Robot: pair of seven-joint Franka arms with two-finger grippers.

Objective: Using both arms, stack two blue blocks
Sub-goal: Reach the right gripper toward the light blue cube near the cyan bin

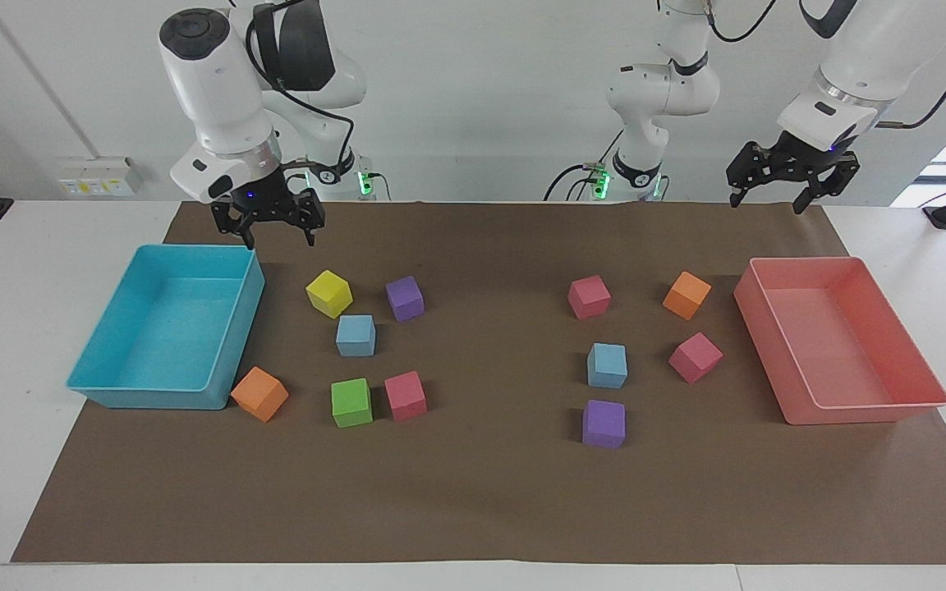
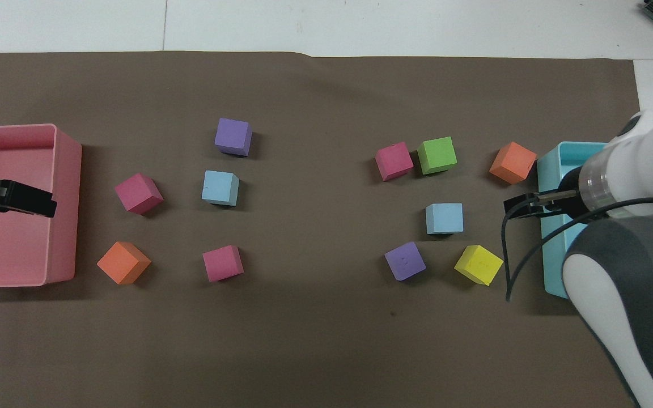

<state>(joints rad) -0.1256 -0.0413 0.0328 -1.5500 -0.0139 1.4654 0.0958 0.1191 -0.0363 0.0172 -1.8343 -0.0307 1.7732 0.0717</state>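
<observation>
Right claw [image 1: 276, 234] open over mat; left claw [image 1: 775, 194] open; blue blocks [image 1: 355, 336] flat, square-on.

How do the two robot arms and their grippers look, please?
Both arms are white, with rounded jointed segments, dark grey joint covers and silver wrist rings. Each ends in a black two-finger gripper: the right gripper and the left gripper. Black cables loop along them, and green lights glow at the bases.

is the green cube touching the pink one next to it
Apart. The overhead view shows a thin strip of brown mat between the green cube and the pink cube beside it; the facing view shows the same gap.
</observation>
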